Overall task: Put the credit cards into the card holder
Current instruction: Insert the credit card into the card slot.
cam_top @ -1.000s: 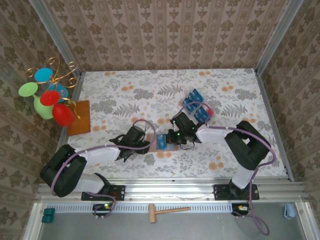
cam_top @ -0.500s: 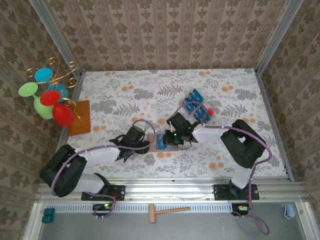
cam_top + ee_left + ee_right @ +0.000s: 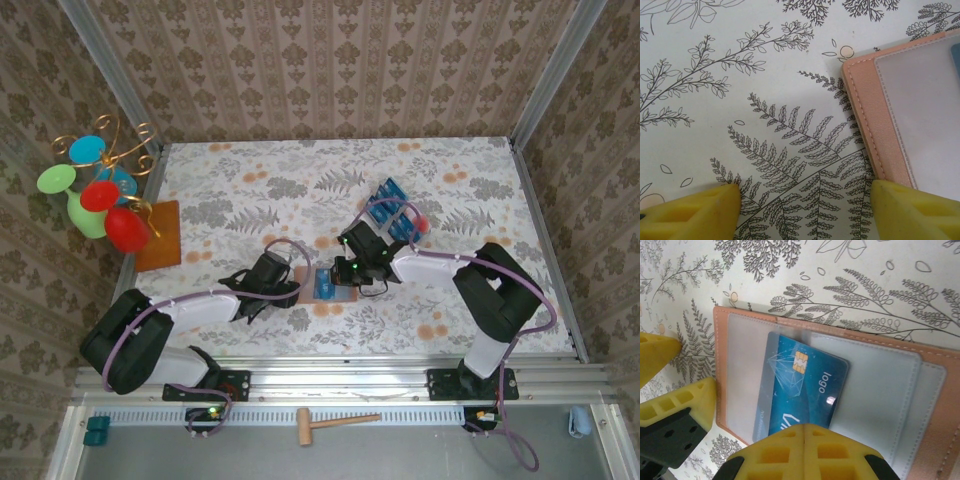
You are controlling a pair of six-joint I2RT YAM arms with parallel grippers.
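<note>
Credit card (image 3: 802, 385): blue, lying flat on the opened card holder (image 3: 875, 385). Its left part looks greyed, as if under a clear pocket, while the right part is bright and uncovered.
Card markings: a gold chip and pale line-art can be seen, and the word "logo" can be read along the card's right side. A white slanted mark is seen near the lower edge.
Card holder: pinkish-brown with stitched edges and frosted clear pockets, spread open on the floral surface (image 3: 450, 180) in the near middle, between the two arms.
Right gripper (image 3: 805, 440): the yellow fingers are pressed together, with the tips over the card's lower edge. Whether the card is pinched between them cannot be told.
Left gripper (image 3: 800, 210): the fingers are apart. One finger is over bare surface and the other overlaps the edge of the card holder (image 3: 865, 100).
Right wrist view, extra: the left gripper's yellow fingers (image 3: 685, 400) are seen at the holder's left edge.
Top view, extra: the card (image 3: 326, 284) is a small blue patch whose lettering is too small to read. The holder (image 3: 313, 282) lies between the left gripper (image 3: 295, 288) and the right gripper (image 3: 343, 275).
Remaining cards (image 3: 390, 212): several blue cards are standing in a clear tray (image 3: 408, 232) behind the right arm, well apart from the holder. A red dot (image 3: 420, 222) is noted at its right end.
Surroundings: an orange-brown mat (image 3: 160, 235) lies at the left edge of the surface.
</note>
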